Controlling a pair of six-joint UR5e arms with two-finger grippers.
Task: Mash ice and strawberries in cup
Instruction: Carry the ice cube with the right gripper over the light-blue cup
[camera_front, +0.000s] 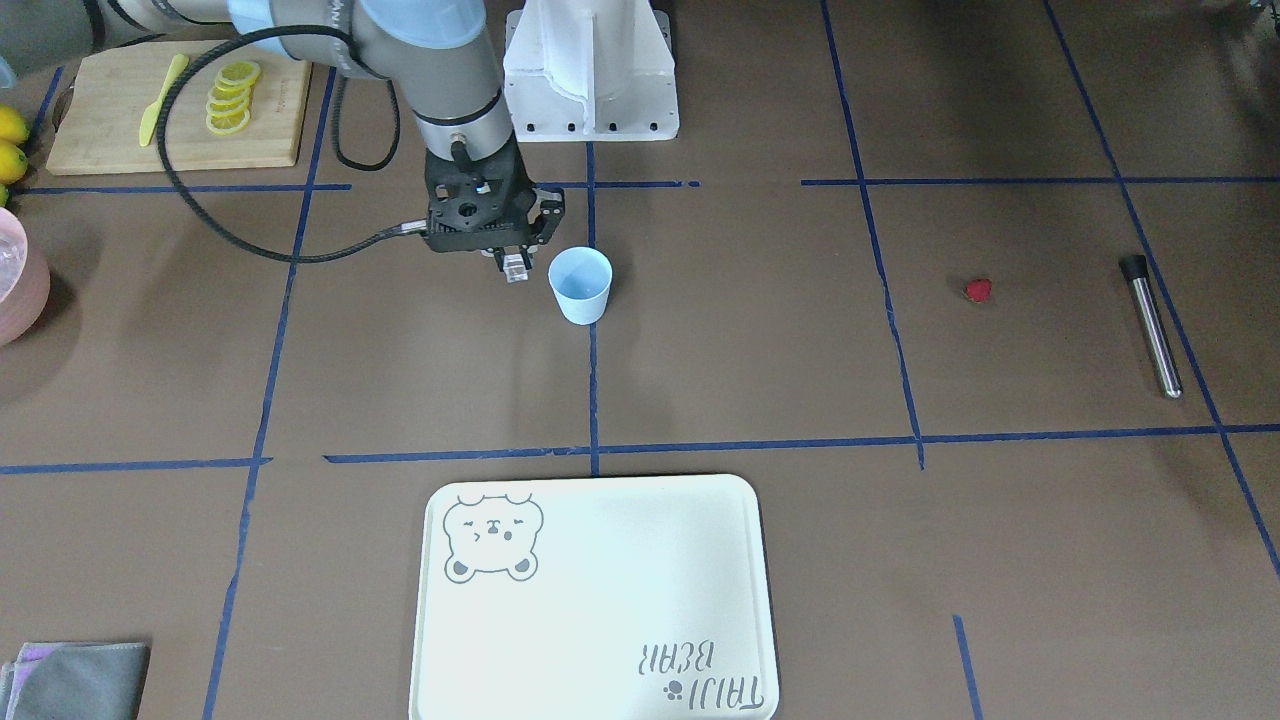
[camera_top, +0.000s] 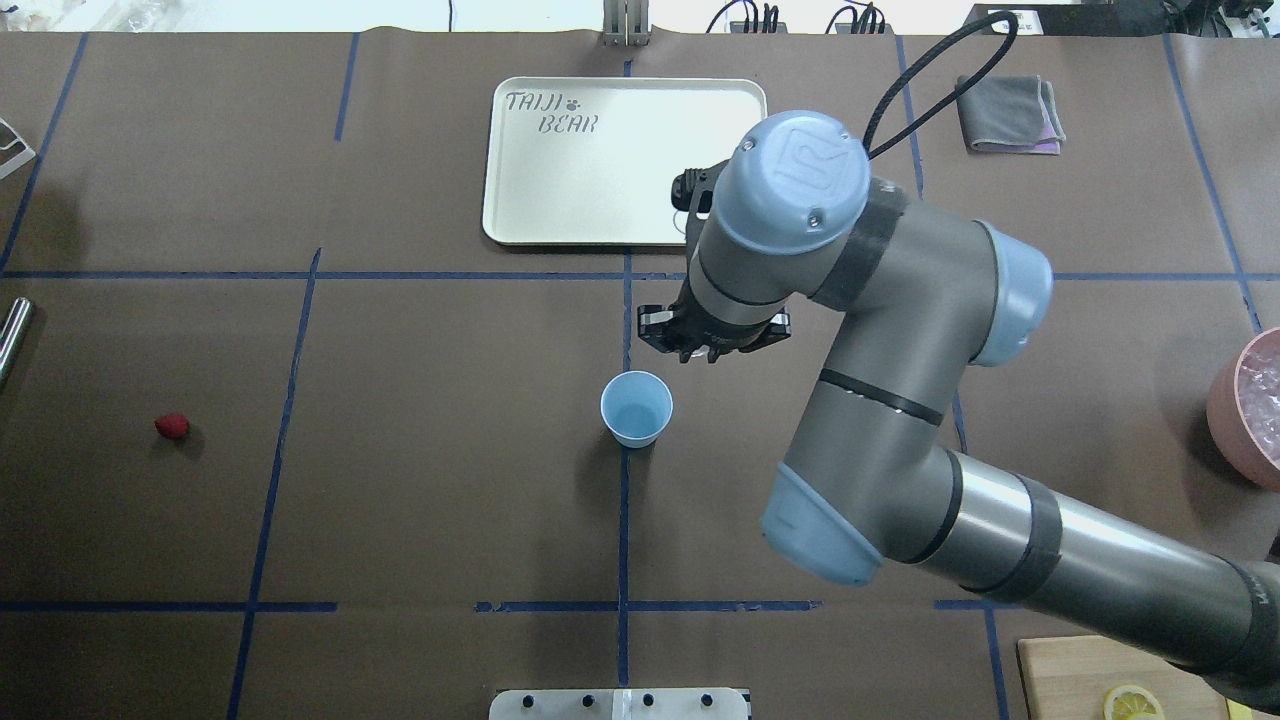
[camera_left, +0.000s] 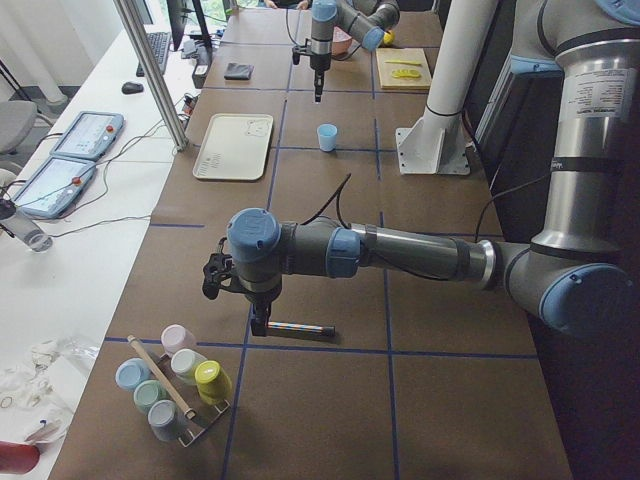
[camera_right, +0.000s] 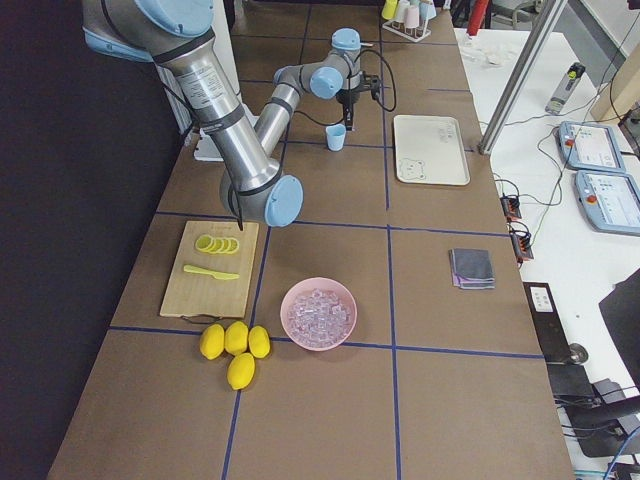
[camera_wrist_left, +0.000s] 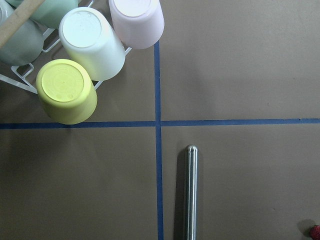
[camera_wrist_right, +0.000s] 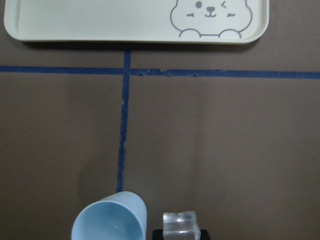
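Note:
The pale blue cup (camera_front: 580, 285) stands upright in the middle of the table and looks empty; it also shows in the overhead view (camera_top: 636, 408). My right gripper (camera_front: 512, 268) is shut on a clear ice cube (camera_wrist_right: 181, 223) and hangs just beside the cup's rim (camera_wrist_right: 110, 220). The red strawberry (camera_front: 978, 290) lies alone on the table, near a steel muddler (camera_front: 1150, 325). More ice fills the pink bowl (camera_right: 318, 312). My left gripper (camera_left: 260, 320) hovers over the muddler (camera_wrist_left: 190, 192); I cannot tell whether it is open or shut.
A white bear tray (camera_front: 600, 600) lies beyond the cup. A wooden board (camera_front: 120, 110) holds lemon slices and a yellow knife; whole lemons (camera_right: 235, 345) sit near it. A rack of upturned cups (camera_wrist_left: 95, 47) stands by the muddler. A grey cloth (camera_top: 1010, 115) lies far right.

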